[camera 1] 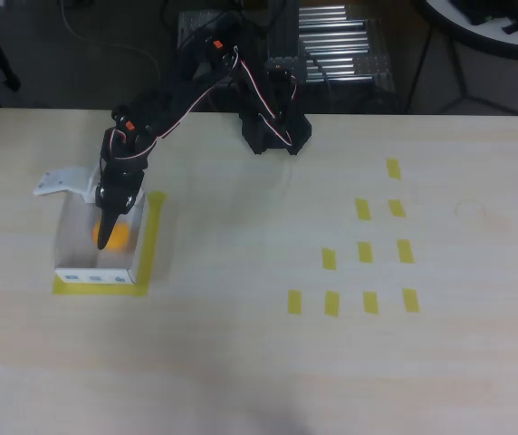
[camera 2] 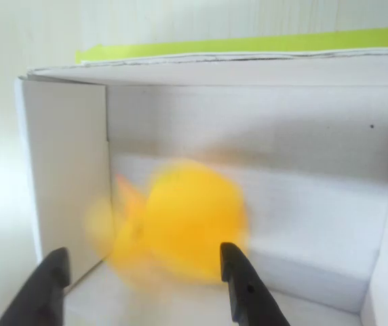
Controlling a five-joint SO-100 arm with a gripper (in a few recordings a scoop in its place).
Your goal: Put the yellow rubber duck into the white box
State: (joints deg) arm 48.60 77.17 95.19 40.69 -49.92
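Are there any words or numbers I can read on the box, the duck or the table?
No words or numbers can be read.
The white box has small bluish marks on its outer side, too small and blurred to read in the overhead view.
The yellow rubber duck is blurred in the wrist view; no writing shows.

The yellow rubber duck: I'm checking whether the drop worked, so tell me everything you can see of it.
The yellow rubber duck is a small, rounded orange-yellow toy with a reddish mark on its left side in the wrist view, smeared by motion blur. It is inside the white box, near the left wall and floor; whether it has settled cannot be told. The claw stands open, black fingers on either side in front of it, apparently not gripping it. In the overhead view it shows as an orange patch beside the claw tip.
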